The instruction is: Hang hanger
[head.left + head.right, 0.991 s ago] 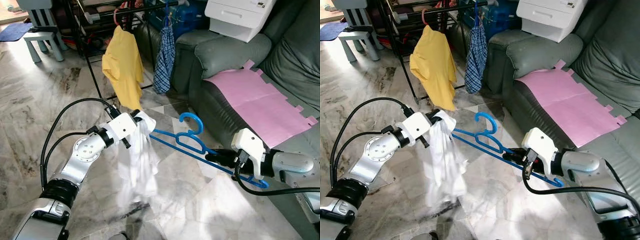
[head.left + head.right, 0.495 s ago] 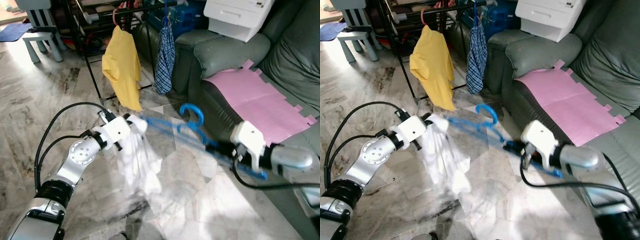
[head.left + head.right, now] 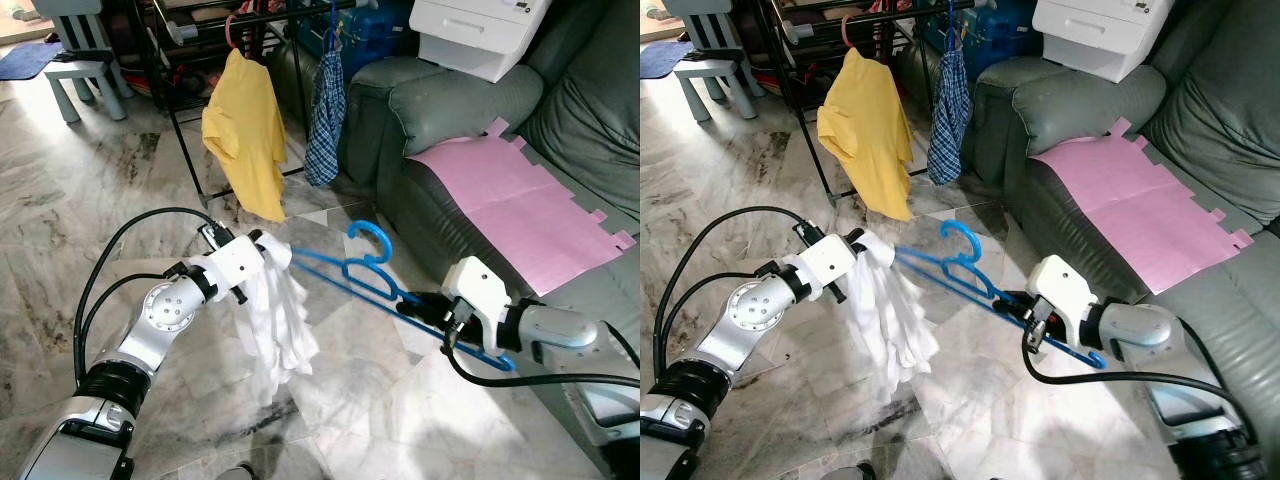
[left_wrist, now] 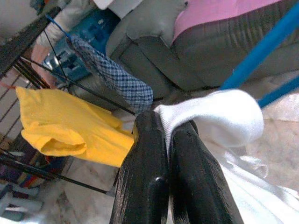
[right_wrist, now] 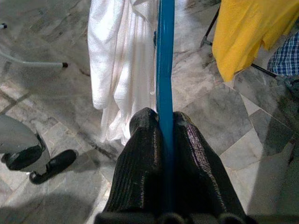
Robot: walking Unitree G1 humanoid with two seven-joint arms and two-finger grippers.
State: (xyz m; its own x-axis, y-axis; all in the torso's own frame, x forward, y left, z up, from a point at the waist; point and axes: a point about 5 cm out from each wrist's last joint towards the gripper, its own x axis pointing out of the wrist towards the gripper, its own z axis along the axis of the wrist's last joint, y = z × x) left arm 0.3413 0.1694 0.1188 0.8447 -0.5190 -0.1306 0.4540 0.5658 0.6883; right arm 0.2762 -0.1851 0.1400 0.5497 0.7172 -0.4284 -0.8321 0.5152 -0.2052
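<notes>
Right gripper (image 3: pixel 418 303) clamped on one end of the blue hanger (image 3: pixel 370 282); fingers (image 5: pixel 140 158) pressed flat to either side of its bar. Left gripper (image 3: pixel 262 245) pinched shut on a bunch of white garment (image 3: pixel 275 325) at the hanger's far end. Hanger thus spanned between the two grippers, hook (image 3: pixel 368 238) up at mid-span, roughly level, well above the floor (image 3: pixel 60 240). Probable reason for the two-point hold: keeps the bar steady and the cloth from sliding off while carried. Garment draped from the left end only, hanging in loose folds, not spread across the bar.

Right forearm low and nearly horizontal, reaching inward from the sofa (image 3: pixel 470 120) side. Left arm bent at elbow, wrist raised, cables looped behind. Rack (image 3: pixel 185 120) with yellow shirt (image 3: pixel 245 135) and checked cloth (image 3: pixel 328 115) well beyond both grippers; hook not yet near its rail. Hanging judged still ahead.
</notes>
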